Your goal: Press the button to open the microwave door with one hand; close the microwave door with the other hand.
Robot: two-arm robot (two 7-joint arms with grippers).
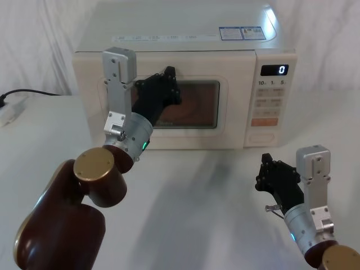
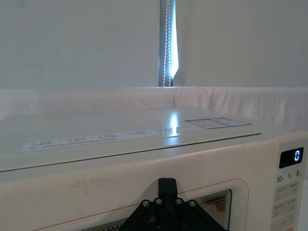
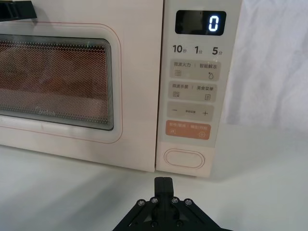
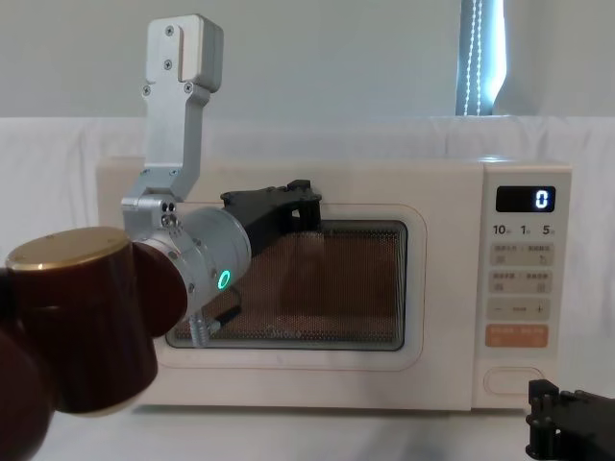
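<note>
Microwave door (image 1: 163,101) almost shut, left gripper (image 1: 170,79) against it

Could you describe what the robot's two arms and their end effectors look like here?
Both arms share one build: a glossy dark-brown rounded link with a gold disc cap, a silver-grey cylindrical wrist carrying a small green light, a pale grey boxy bracket fastened with screws, and a black two-finger tip, the left end effector and the right end effector.

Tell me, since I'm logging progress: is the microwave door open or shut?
Not fully shut: the microwave door stands slightly proud of the control panel, with the left gripper at its window.
</note>
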